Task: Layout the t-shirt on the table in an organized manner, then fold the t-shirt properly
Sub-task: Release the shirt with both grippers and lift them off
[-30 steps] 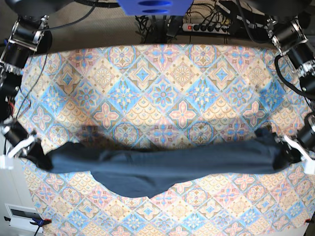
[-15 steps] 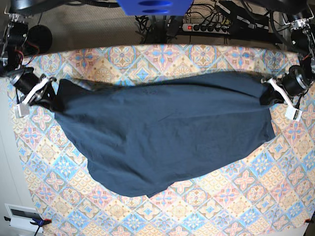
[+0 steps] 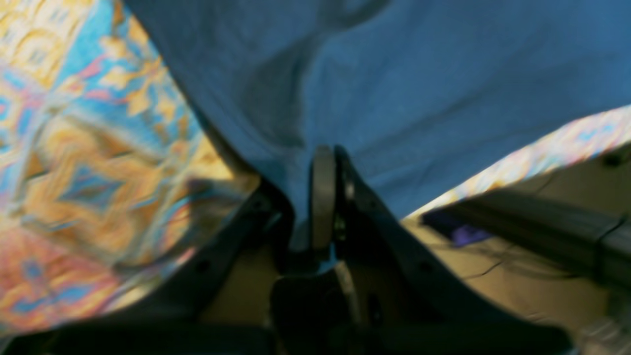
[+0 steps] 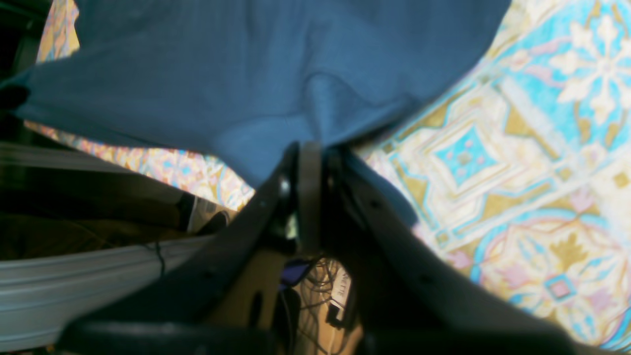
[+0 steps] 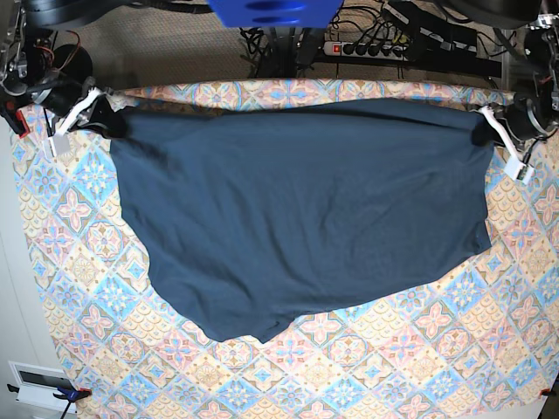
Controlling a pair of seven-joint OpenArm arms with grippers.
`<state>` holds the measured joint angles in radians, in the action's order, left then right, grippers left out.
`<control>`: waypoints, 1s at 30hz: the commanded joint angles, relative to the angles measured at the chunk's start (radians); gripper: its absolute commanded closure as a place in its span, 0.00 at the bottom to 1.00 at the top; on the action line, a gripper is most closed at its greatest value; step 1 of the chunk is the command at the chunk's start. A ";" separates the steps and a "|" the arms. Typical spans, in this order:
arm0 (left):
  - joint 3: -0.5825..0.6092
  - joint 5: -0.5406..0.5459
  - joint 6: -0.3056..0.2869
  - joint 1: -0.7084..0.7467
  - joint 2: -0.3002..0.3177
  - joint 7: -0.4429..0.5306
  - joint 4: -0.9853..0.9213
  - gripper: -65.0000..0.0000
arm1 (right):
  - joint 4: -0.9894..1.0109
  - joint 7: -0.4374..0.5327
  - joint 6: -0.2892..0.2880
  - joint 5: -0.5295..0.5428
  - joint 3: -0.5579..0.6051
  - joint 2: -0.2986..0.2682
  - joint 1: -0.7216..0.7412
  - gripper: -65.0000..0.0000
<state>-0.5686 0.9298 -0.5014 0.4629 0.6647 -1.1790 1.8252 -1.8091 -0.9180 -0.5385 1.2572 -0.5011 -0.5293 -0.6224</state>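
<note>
Base view: a plain dark navy-blue short-sleeved fabric t-shirt (image 5: 297,214) lies spread over the upper and middle part of the frame, on a large rectangular tabletop (image 5: 419,367) covered in a pastel blue, pink and cream cloth of diamond medallions. The garment's upper edge runs nearly straight along the tabletop's far border, stretched between the two tools. Its lower edge is uneven, reaching lowest at lower centre-left and rising toward the right. Patterned cloth is exposed at the left, the right and across the bottom of the frame.

The right tool (image 5: 98,112), at the upper left of the base view, is clenched on the t-shirt's upper-left corner. The left tool (image 5: 486,122), at the upper right, is clenched on the upper-right corner.

Right wrist view: the right tool (image 4: 310,153) has its dark jaws pressed together at frame centre, with a bunched fold of blue fabric (image 4: 236,74) gathered between them; the patterned tabletop (image 4: 542,148) fills the right side.

Left wrist view (blurred): the left tool (image 3: 325,158) is likewise closed on a pinch of the t-shirt (image 3: 419,74), which spreads across the upper frame; the tabletop (image 3: 74,148) fills the left side.

A white power strip (image 5: 376,48) and tangled cables lie on the floor beyond the tabletop's far edge.
</note>
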 commanded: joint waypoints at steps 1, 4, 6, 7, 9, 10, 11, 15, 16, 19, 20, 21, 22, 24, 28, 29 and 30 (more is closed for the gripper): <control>-0.012 0.005 -0.004 -0.006 0.034 0.018 0.014 1.00 | -0.018 0.004 -0.005 0.017 -0.014 -0.018 -0.009 1.00; -0.012 -0.016 -0.004 -0.008 0.074 0.018 0.014 1.00 | -0.018 -0.092 -0.005 0.017 -0.052 -0.018 -0.012 1.00; -0.012 -0.035 -0.004 -0.014 0.082 0.020 0.014 1.00 | -0.018 -0.158 -0.005 0.017 -0.090 -0.005 -0.012 1.00; -0.012 -0.041 -0.004 -0.016 0.089 0.020 0.014 1.00 | -0.018 -0.180 -0.005 0.017 -0.110 0.004 -0.011 1.00; -0.012 -0.047 -0.004 -0.016 0.099 0.020 0.014 1.00 | -0.018 -0.215 -0.005 0.017 -0.147 0.018 -0.011 1.00; -0.012 -0.048 -0.004 -0.016 0.099 0.020 0.014 1.00 | -0.018 -0.223 -0.005 0.017 -0.158 0.022 -0.011 1.00; -0.012 -0.048 -0.004 -0.013 0.099 0.020 0.014 1.00 | -0.018 -0.227 -0.005 0.017 -0.161 0.022 -0.011 1.00; -0.004 -0.091 -0.004 -0.006 0.096 0.020 0.012 1.00 | -0.008 -0.229 -0.004 0.009 -0.149 0.022 -0.012 1.00; 0.014 -0.113 -0.004 -0.006 0.094 0.020 0.012 1.00 | -0.008 -0.229 -0.004 -0.010 -0.130 0.024 -0.012 1.00; 0.106 -0.173 -0.004 -0.006 0.100 0.020 0.012 1.00 | -0.008 -0.229 -0.004 -0.084 -0.077 0.024 -0.012 1.00; 0.126 -0.185 -0.004 -0.006 0.100 0.020 0.012 1.00 | -0.008 -0.229 -0.004 -0.106 -0.061 0.024 -0.012 1.00; 0.134 -0.194 -0.004 -0.006 0.100 0.020 0.012 1.00 | -0.008 -0.229 -0.004 -0.124 -0.049 0.024 -0.011 1.00; 0.138 -0.199 -0.004 -0.006 0.097 0.020 0.012 1.00 | -0.008 -0.229 -0.004 -0.138 -0.040 0.024 -0.011 0.98; 0.140 -0.199 -0.004 -0.006 0.094 0.017 0.012 0.99 | -0.008 -0.224 -0.004 -0.162 -0.034 0.039 -0.011 0.93; 0.134 -0.200 -0.001 -0.006 0.094 0.018 0.009 0.89 | -0.010 -0.227 -0.004 -0.241 -0.041 0.080 -0.009 0.84; 0.118 -0.202 -0.001 -0.006 0.094 0.017 0.009 0.86 | -0.010 -0.226 -0.004 -0.251 -0.041 0.088 0.000 0.82; 0.095 -0.202 -0.001 0.000 0.092 0.014 0.008 0.83 | -0.010 -0.227 -0.004 -0.253 -0.041 0.093 0.019 0.81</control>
<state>-0.4553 0.7330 -0.5049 0.4652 0.7311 -1.1675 1.8240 -1.8046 -1.1660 -0.5385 0.9874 -0.5320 -0.4152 -0.6117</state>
